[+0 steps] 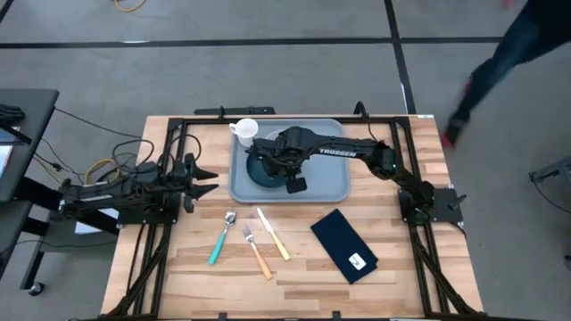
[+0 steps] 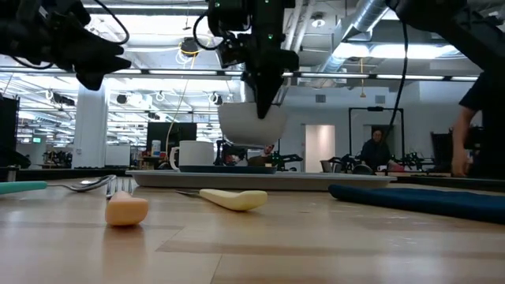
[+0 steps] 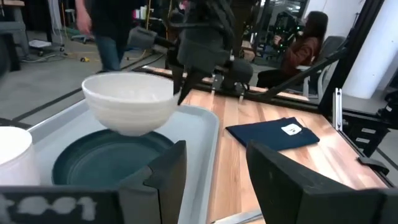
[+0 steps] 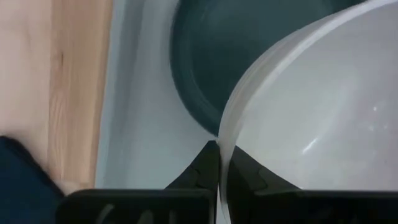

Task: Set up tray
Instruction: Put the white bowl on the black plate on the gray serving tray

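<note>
Right now the right gripper (image 4: 219,180) has its fingers pinched shut on the rim of a white bowl (image 3: 130,102), one finger inside and one outside the wall, and holds it in the air above a dark teal plate (image 3: 109,165); in the low view the bowl (image 2: 251,125) hangs clear of the plate, not touching. The plate sits inside the tray (image 1: 332,183), which lies on the wooden counter (image 1: 196,259) toward its far edge, between the two arms. A white mug (image 1: 245,131) stands in the tray's far left corner, just beside the plate. The right arm reaches from the counter's right side across the tray. The left gripper (image 1: 207,178) waits off the tray's left edge, over the counter, fingers (image 3: 163,174) apart and holding nothing, pointing toward the tray. Near the counter's front, outside the tray, lie three utensils side by side: a spoon (image 1: 221,239) with a teal handle, a fork (image 1: 256,251) with an orange handle, and a knife (image 1: 274,234) with a yellow handle; none touch the tray. A navy napkin (image 1: 343,245) with a small white tag lies to their right, also apart from the tray. A person sits in the room beyond the counter (image 3: 308,43), and another stands nearer.
</note>
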